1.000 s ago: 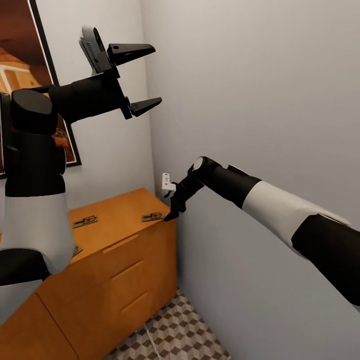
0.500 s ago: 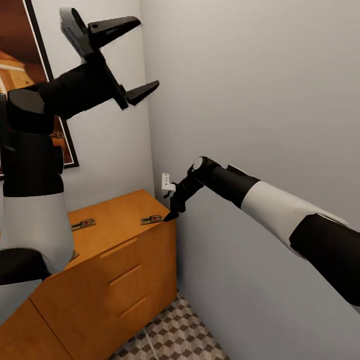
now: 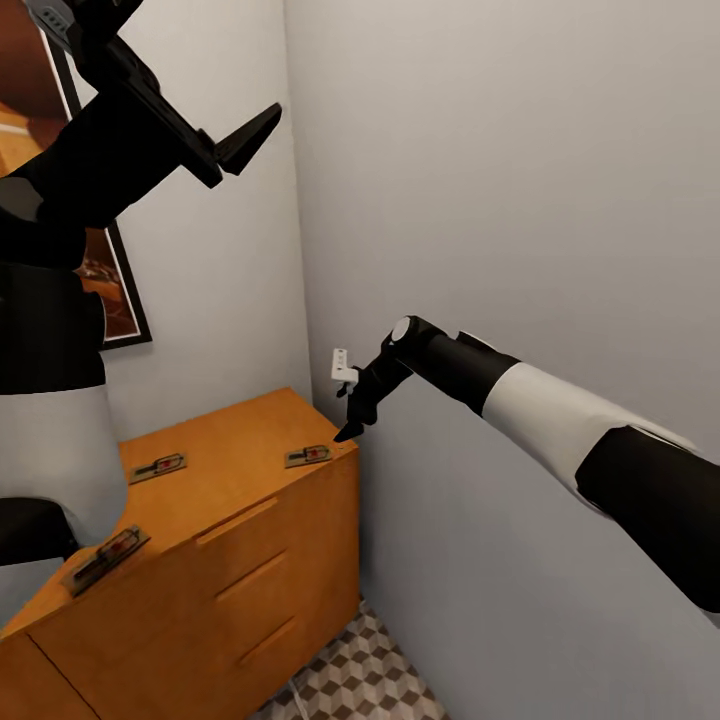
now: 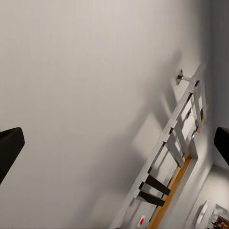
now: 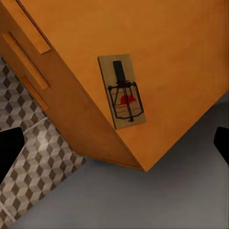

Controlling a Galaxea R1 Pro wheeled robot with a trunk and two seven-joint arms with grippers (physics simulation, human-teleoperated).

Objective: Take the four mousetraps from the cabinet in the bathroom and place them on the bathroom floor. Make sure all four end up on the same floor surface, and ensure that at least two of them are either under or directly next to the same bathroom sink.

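Head view
Mousetraps: three flat tan-brown slabs with dark wire work lie on top of the cabinet. Near-corner mousetrap shows a red spot at its middle; second mousetrap lies further back toward the wall; third mousetrap sits by the front edge, beside the left arm.
Cabinet: orange-brown wood, three bar-handled drawer fronts, set into the room corner.
Bathroom floor: cube-patterned tiles visible below the cabinet front.
Right gripper: pointing down just above the cabinet's corner, close beside the near-corner mousetrap and apart from it. Spread cannot be told here.
Left gripper: raised high against the wall, well apart from the mousetraps.
Picture frame: dark-edged, hanging on the wall behind the left arm.

Left wrist view
Left gripper: dark fingertips at opposite picture edges, spread wide, nothing between them. Pale wall and a metal rail rack lie ahead.

Right wrist view
Mousetrap: tan slab, black wire frame, red mark, lying flat near the cabinet's edge and corner.
Right gripper: fingertips wide apart, empty; the mousetrap lies between them, untouched.
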